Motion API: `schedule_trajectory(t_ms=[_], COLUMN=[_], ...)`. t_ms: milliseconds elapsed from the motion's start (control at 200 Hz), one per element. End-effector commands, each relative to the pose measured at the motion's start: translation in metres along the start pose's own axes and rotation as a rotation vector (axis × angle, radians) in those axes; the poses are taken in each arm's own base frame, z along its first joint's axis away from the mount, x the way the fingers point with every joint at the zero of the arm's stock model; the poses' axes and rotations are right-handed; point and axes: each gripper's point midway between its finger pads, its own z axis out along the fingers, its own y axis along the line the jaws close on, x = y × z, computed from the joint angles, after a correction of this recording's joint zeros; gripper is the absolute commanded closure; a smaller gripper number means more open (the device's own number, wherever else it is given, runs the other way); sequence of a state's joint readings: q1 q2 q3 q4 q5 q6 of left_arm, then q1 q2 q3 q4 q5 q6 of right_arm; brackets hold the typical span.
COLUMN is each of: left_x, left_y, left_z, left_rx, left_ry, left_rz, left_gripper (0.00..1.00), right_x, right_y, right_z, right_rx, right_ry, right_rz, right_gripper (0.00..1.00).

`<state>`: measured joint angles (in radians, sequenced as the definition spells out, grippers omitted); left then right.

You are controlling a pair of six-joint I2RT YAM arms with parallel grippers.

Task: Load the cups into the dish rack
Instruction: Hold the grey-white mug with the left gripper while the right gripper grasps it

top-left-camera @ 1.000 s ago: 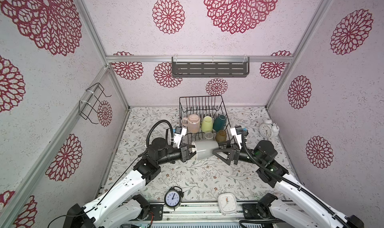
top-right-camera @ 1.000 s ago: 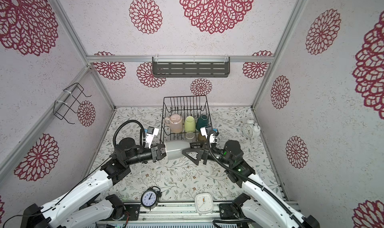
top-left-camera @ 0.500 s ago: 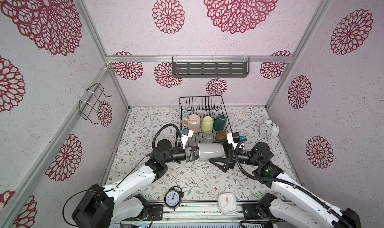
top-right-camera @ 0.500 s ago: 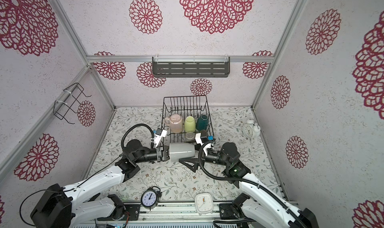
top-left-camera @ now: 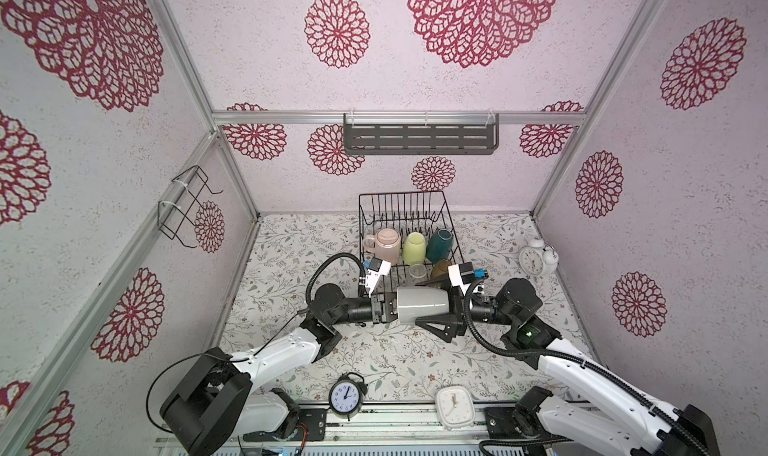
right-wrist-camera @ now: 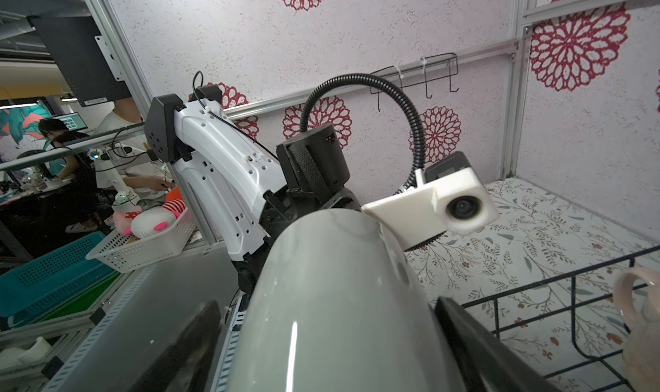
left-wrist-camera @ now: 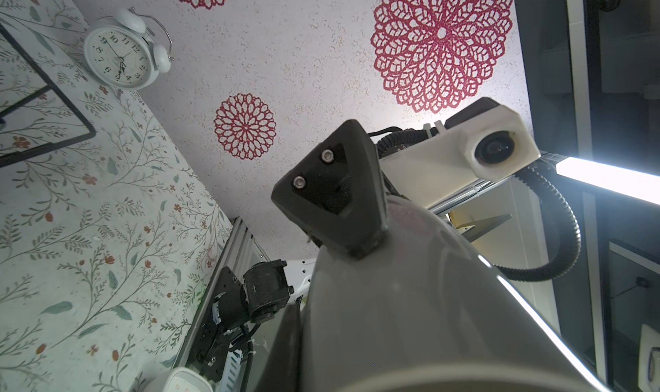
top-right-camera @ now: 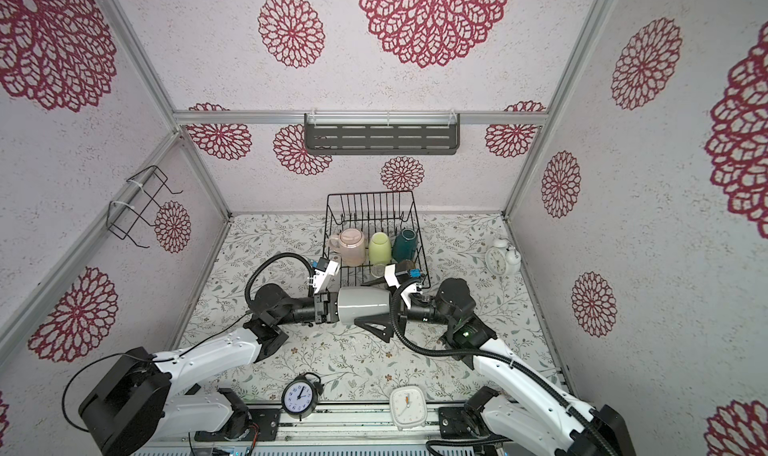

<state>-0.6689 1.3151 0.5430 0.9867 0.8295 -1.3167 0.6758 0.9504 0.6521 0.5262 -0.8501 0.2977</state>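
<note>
Near the rack (top-left-camera: pixel 399 193), left jaws clamp the mug (top-left-camera: pixel 422 306) (slick, brittle, we judge); right jaws gape round its body.

Six cups (top-left-camera: pixel 384 246) (top-left-camera: pixel 414 248) (top-left-camera: pixel 441 245) (top-left-camera: pixel 423 305) (top-left-camera: pixel 417 271) (top-left-camera: pixel 440 268), three clocks (top-left-camera: pixel 346 397) (top-left-camera: pixel 455 406) (top-left-camera: pixel 534 260), one dish rack (top-left-camera: pixel 399 211), one wire wall holder (top-left-camera: pixel 183 208), one slotted shelf (top-left-camera: pixel 419 138), two arms (top-left-camera: pixel 270 350) (top-left-camera: pixel 582 371).

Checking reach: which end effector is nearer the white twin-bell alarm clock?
Right. The right end effector straddles the grey mug from the side facing the white twin-bell alarm clock; the left end effector grips the mug's opposite end.
</note>
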Motion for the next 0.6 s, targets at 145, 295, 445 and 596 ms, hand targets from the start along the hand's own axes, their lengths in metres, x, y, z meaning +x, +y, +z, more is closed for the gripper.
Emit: schedule_trajectory(t_ms=[145,295,445,596], left_x=[-0.008,-0.011,-0.017,-0.025], left_y=[-0.018,-0.010,0.000,0.011], left_z=[0.007,0.003,-0.002,-0.011], left_rx=[0.103,0.097,0.063,0.013], left_ry=[-0.010,-0.030,-0.053,-0.094], left_rz=[0.004,-0.015,-0.004,-0.006], left_gripper=[0.97,0.90,0.67,0.49], right_x=[-0.020,-0.015,-0.013,-0.014], right_y=[0.023,0.011,-0.004,-0.016], right_z=[0.011,0.015,0.020,0.025], right_rx=[-0.140,-0.087,-0.026,0.014], right_ry=[0.002,0.032,0.051,0.062], right_rz=[-0.055,-0.044,-0.015,0.009], right_gripper=[0.23,0.30,0.40,0.45])
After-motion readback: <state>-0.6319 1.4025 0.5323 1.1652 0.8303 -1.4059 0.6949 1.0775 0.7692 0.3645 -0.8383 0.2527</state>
